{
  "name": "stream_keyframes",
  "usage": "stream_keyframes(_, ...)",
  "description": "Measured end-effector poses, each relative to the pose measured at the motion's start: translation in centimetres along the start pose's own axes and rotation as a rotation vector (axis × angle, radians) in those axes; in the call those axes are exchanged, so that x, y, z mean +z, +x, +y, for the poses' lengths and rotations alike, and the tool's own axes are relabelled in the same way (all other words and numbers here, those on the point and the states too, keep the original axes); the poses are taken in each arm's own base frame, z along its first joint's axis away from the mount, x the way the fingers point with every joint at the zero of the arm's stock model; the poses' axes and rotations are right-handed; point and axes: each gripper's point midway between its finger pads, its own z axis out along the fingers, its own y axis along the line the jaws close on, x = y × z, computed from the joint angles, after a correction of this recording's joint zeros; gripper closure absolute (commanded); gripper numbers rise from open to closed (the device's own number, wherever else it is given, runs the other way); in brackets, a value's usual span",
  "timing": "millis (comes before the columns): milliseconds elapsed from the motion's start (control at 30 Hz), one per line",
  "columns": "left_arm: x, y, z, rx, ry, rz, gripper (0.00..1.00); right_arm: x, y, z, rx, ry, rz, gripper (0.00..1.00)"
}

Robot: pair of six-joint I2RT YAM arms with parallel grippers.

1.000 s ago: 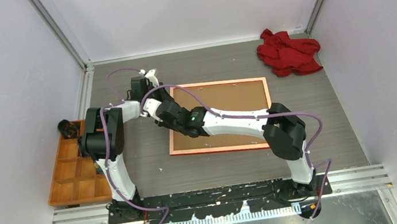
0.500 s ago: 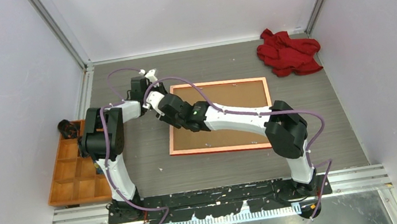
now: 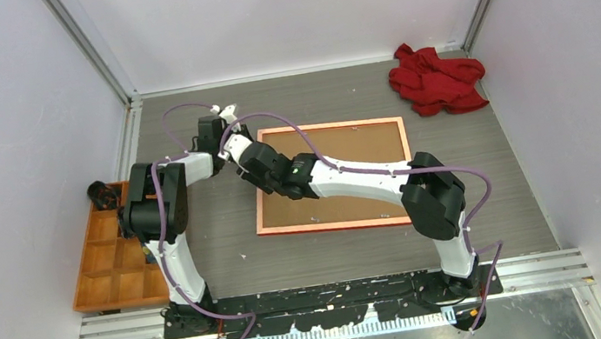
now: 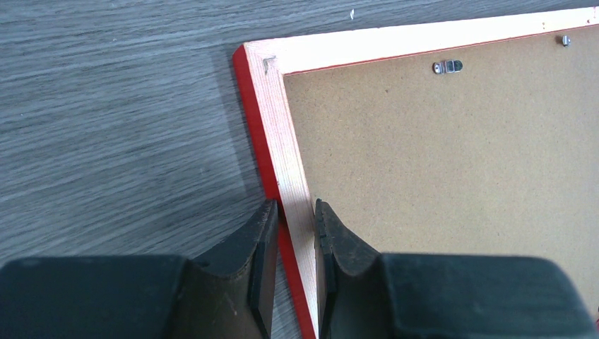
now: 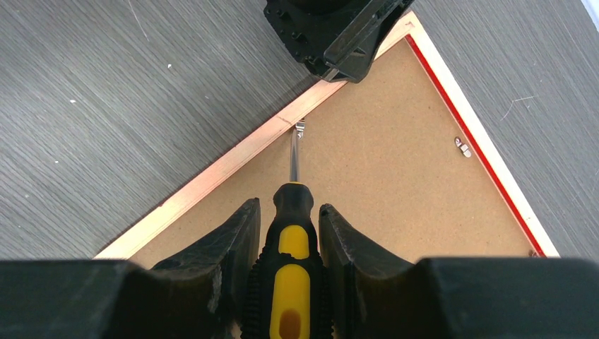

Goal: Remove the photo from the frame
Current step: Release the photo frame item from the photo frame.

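Nearest the arm bases, at the left edge of the desk [image 3: 230,258], sits a wooden compartment tray [image 3: 79,297], well apart from the work. Beyond it the frame [image 3: 331,225] lies flat and face down in the middle of the desk, pale back rim up, with the brown backing board [image 3: 356,149] filling it. The photo cannot be seen; it is presumably under that board, not yet freed.

Partway up the frame's left rail, the right gripper [image 5: 288,212] has its fingers closed on a yellow-and-black screwdriver [image 5: 293,233], blade pointing away from the wrist, tip at a small metal tab [image 5: 299,127] where the board meets the rail. Just beyond, near the far-left corner, the left gripper [image 4: 294,206] has its fingers pinched on the rail, one outside on the red edge, one inside over the board.

The likely step is turning or prying that tab. Risks from here:
- the slim tip could skip off the small tab and gouge the board, or press through to the print beneath
- the pinch on the narrow rail is shallow, so a sideways push may slide or pivot the frame
- the two wrists are very close, so a wide sweep could knock them together
- other clips [image 5: 463,147] remain along the rim, so lifting the board early would bend it

Farthest off, a red cloth [image 3: 436,79] lies at the far right
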Motion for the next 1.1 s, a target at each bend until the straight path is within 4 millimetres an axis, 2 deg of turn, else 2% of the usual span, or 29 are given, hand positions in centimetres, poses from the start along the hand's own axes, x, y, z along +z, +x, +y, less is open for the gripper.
stream_keyframes(833,0.0,0.0,0.0,0.000,0.000,0.000,1.00,-0.1,0.3,-0.6,0.100,0.045,0.017,0.99)
stream_keyframes(1100,0.0,0.0,0.0,0.000,0.000,0.000,0.99,0.7,2.4,-1.9,0.110,0.153,0.079,0.99)
